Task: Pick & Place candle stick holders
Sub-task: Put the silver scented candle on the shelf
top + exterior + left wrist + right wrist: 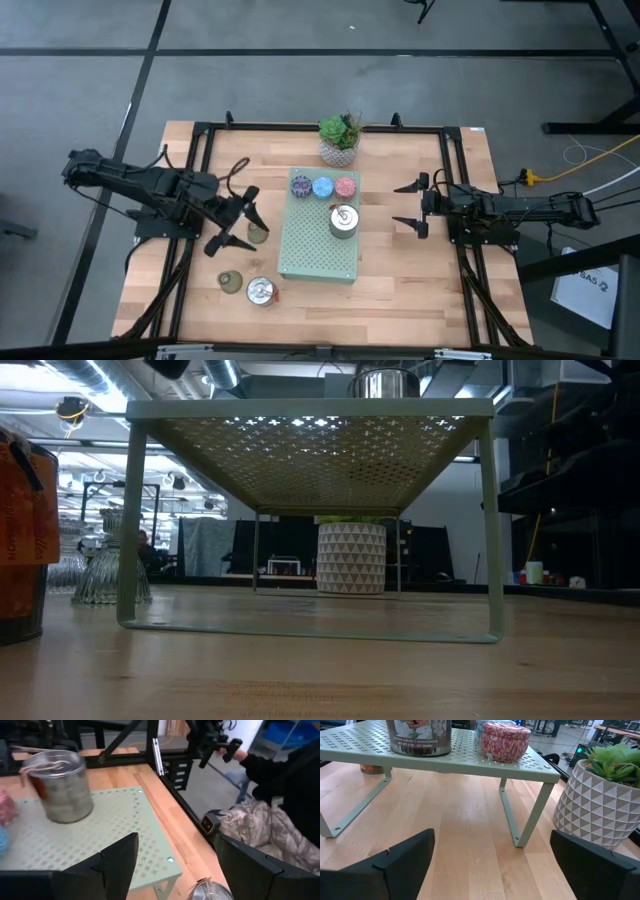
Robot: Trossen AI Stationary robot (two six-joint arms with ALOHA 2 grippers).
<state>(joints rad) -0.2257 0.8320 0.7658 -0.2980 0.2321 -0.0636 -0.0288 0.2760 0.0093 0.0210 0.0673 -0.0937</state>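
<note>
Nearest the bench's front edge sit a silver holder (260,291) and an olive-green holder (230,281), with another olive holder (258,233) just beside the left gripper (232,219) — fingers spread, empty. On the green rack (310,250) stand a silver holder (343,221) and, farther back, purple (301,184), blue (323,186) and pink (346,186) holders. The right gripper (408,206) waits right of the rack — fingers spread.

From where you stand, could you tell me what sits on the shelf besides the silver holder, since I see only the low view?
Observer: Three small holders, purple, blue and pink, stand in a row along the far edge of the shelf.
Operator: Thank you. Where is the left gripper?
Observer: The left gripper is open beside the shelf's left edge, close to an olive holder on the table.
Operator: And the right one?
Observer: The right gripper is open and empty, to the right of the shelf.
</note>
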